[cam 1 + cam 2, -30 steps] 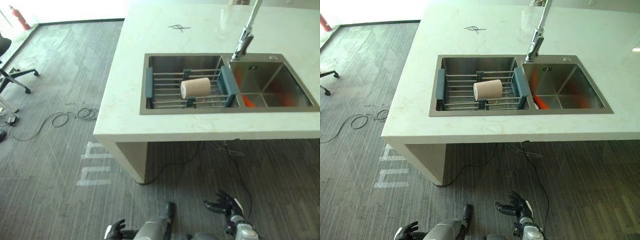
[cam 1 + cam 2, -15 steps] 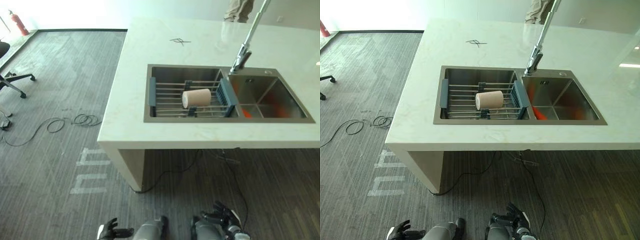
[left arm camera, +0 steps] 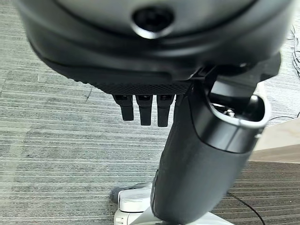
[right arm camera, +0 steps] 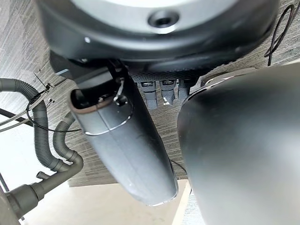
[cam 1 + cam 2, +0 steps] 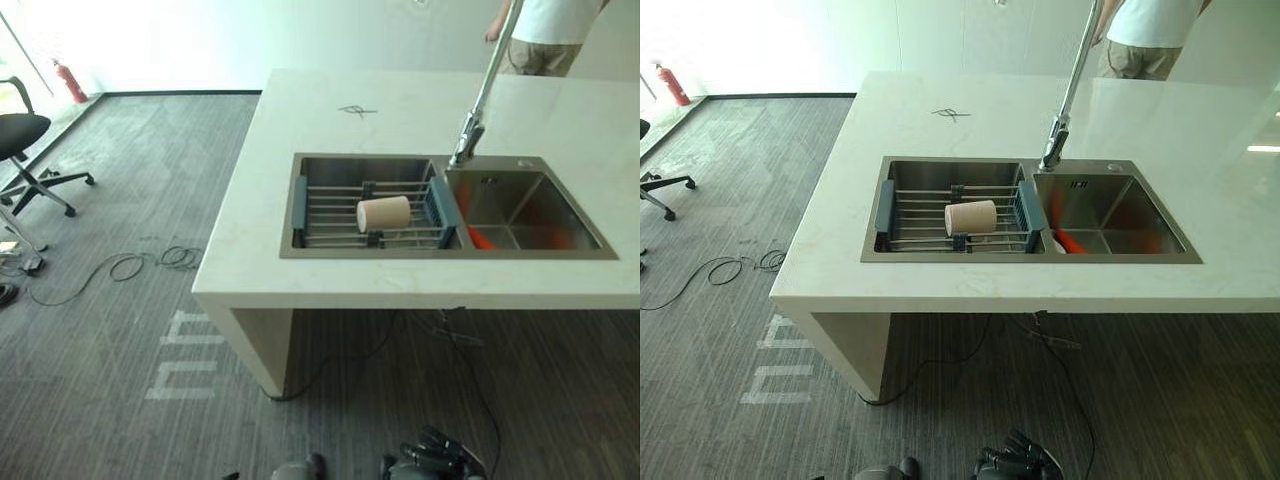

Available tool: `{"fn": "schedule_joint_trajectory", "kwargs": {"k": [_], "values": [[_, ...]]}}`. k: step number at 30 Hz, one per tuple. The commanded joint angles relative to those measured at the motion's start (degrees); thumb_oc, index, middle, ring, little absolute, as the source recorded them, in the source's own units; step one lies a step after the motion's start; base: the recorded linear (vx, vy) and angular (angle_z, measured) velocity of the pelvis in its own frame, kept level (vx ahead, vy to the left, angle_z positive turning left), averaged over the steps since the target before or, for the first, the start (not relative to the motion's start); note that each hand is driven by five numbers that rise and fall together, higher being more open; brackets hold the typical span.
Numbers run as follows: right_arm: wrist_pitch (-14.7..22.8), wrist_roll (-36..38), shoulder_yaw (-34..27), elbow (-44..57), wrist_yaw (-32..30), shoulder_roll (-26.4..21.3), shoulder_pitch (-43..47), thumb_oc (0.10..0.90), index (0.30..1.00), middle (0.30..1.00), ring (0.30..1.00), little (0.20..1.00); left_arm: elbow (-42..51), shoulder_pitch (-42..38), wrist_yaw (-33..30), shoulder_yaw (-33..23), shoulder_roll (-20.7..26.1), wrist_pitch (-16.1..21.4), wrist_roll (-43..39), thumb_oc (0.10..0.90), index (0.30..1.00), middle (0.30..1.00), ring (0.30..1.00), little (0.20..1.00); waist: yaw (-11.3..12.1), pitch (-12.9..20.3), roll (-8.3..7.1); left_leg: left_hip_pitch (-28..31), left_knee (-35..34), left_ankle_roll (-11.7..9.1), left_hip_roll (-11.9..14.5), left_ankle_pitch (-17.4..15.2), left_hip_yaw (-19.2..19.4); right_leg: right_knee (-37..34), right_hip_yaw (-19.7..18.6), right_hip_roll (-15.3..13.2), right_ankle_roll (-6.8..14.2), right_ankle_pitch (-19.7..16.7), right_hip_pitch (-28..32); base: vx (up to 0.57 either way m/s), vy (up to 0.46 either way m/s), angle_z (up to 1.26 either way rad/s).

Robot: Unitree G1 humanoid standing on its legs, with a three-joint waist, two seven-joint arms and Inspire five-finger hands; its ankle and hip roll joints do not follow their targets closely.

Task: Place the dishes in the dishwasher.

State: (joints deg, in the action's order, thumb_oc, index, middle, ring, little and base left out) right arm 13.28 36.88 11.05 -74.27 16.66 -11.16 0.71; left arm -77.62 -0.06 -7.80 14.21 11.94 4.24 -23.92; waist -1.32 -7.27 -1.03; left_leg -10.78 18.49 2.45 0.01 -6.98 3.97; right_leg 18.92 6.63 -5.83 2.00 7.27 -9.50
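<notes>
You are looking at the bench (image 5: pixel 330 280) from farther back than a second ago: the whole view has shifted, so the camera is moving, not the things. The beige cup (image 5: pixel 383 213) is lying on its side on the wire rack (image 5: pixel 335 205) in the left basin of the sink (image 5: pixel 520 205), as it was, well apart from both hands. Your right hand (image 5: pixel 1020 462) is hanging low over the floor (image 5: pixel 120 320) with fingers relaxed and holding nothing; your left hand (image 3: pixel 145 108) is likewise slack, fingers straight, empty. A person (image 5: pixel 1145 35) is now standing beyond the far edge of the bench, by the faucet (image 5: pixel 1068 90). Nothing is being picked up yet, and no dishwasher is appearing, so the task is barely starting.
</notes>
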Motion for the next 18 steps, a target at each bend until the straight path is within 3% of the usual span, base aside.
{"fn": "schedule_joint_trajectory", "kwargs": {"k": [1,12,15,16,17,18], "values": [[-4.6,2.4,-1.1,-0.1,-0.2,-0.3,4.7,0.8,0.9,0.9,0.9,0.9,1.0,-4.3,8.7,0.9,-3.8,-4.6,-6.8,0.8,0.9,0.9,0.9,0.9,-0.2,2.8,-0.23,5.3,-1.3,1.0,-2.5,-5.5,1.4,-1.7,-1.5,2.8,1.8,-1.0,2.1,0.01,-0.008,-0.12],[-3.0,2.0,-1.8,-1.0,-0.5,-0.7,3.9,0.8,0.9,0.9,0.9,0.9,-1.1,-2.5,9.4,-0.3,-3.5,-5.7,-4.5,0.8,0.9,0.9,0.9,0.9,0.3,3.3,0.02,5.6,-1.3,1.1,-2.5,-5.1,0.9,-1.7,-1.0,3.2,1.0,0.3,3.8,0.02,0.007,0.0],[-2.3,0.3,-1.7,-0.9,-0.8,-0.6,4.7,0.8,0.9,0.9,0.9,0.9,-1.0,-2.2,9.3,-1.0,-3.5,-5.1,-4.8,0.8,0.9,0.9,0.9,0.9,1.2,3.0,0.41,5.6,-1.3,1.9,-2.8,-5.1,0.9,-1.7,2.0,2.8,0.7,0.3,5.7,0.03,0.065,0.02],[-2.0,-0.2,-1.5,-0.7,-0.8,-0.4,4.9,0.8,0.9,0.9,0.9,0.9,-0.9,-2.2,9.3,-1.2,-3.3,-4.9,-5.0,0.8,0.9,0.9,0.9,0.9,1.0,2.4,0.94,5.7,-1.3,2.3,-2.4,-5.1,0.8,-1.7,3.5,3.1,0.6,-1.0,6.6,0.05,0.059,-0.02],[-1.8,-0.7,-1.3,0.0,-1.0,-0.2,5.3,0.8,0.9,0.9,0.9,0.9,-0.7,-2.5,8.7,-1.5,-2.7,-4.9,-5.1,0.8,0.9,0.9,0.9,0.9,0.7,1.3,2.12,5.7,-1.3,3.0,-1.5,-4.9,-0.1,-1.7,5.1,4.1,1.1,-5.0,6.9,0.02,0.045,0.01],[-1.7,-0.9,-1.2,0.4,-1.2,-0.2,5.6,0.8,0.9,0.9,0.9,0.9,-0.6,-2.9,8.0,-1.4,-2.3,-5.1,-5.4,0.8,0.9,0.9,0.9,0.9,0.4,0.0,2.64,5.8,-1.3,3.5,-1.4,-4.6,-1.1,3.4,4.7,4.0,1.7,-6.6,4.2,-0.02,0.012,0.09]]}}
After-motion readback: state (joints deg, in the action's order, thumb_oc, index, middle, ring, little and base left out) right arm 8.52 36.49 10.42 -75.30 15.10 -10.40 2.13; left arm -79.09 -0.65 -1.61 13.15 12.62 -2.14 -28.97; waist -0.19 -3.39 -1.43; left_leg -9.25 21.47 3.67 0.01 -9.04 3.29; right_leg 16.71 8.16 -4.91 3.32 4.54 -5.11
